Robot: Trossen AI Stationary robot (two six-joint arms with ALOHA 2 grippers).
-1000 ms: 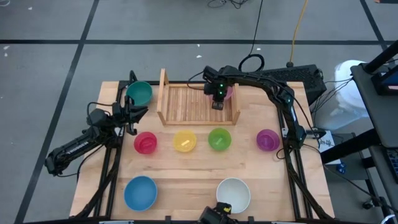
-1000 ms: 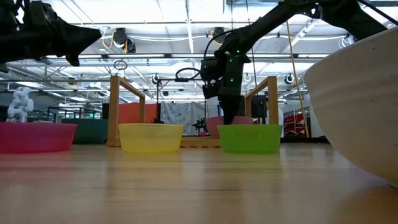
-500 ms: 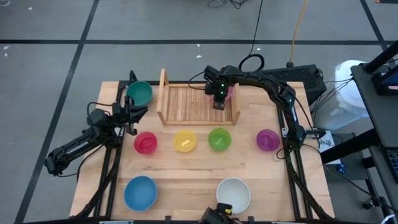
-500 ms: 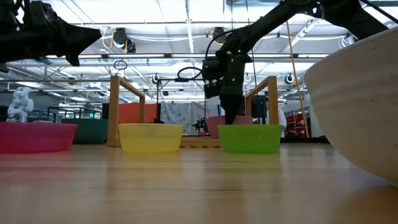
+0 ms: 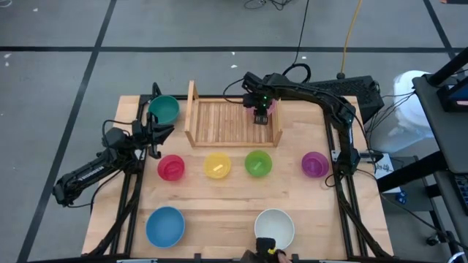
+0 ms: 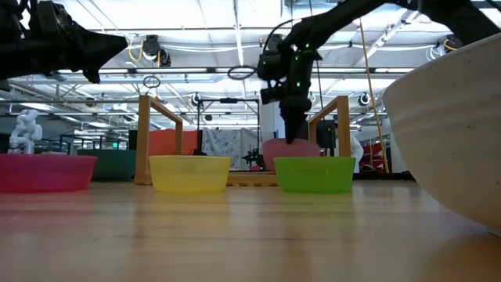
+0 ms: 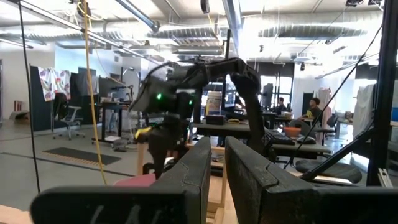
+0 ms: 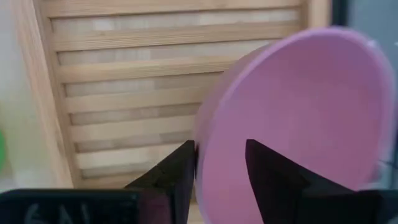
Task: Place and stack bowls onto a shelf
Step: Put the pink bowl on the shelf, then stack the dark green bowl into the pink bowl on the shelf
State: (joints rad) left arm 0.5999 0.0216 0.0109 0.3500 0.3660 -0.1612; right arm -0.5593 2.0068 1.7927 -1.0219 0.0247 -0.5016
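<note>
The pink bowl point(image 5: 270, 107) sits on the far right part of the light-wood shelf point(image 5: 223, 123), close to its right side board. My right gripper point(image 5: 260, 115) points down over it, open, with the bowl's near-left rim point(image 8: 200, 134) between its fingers. My left gripper point(image 5: 154, 136) waits beside the teal bowl point(image 5: 164, 109) at the far left, fingers a narrow gap apart and empty point(image 7: 217, 155). The red point(image 5: 171, 166), yellow point(image 5: 217, 165), light green point(image 5: 258, 163) and purple point(image 5: 314, 164) bowls stand in a row in front of the shelf. Blue point(image 5: 164, 226) and white point(image 5: 275, 227) bowls stand near the front edge. My right gripper stands astride the pink bowl's rim point(image 8: 200, 134), coming from above, with one finger point(image 8: 180, 168) outside the bowl and one finger point(image 8: 267, 168) over its inside. Whether either finger touches the rim, I cannot tell. The bowl rests on the shelf's slats.
The shelf's left half point(image 5: 212, 120) shows bare slats between the two upright side boards point(image 6: 145, 141). Cables and a dark case lie beyond the table's far right corner point(image 5: 351, 88). The white bowl fills the low view's right edge point(image 6: 446, 133).
My right gripper has opened, letting go of the pink bowl's rim, and has gone up a little over the shelf's right part. The pink bowl stays on the shelf.
</note>
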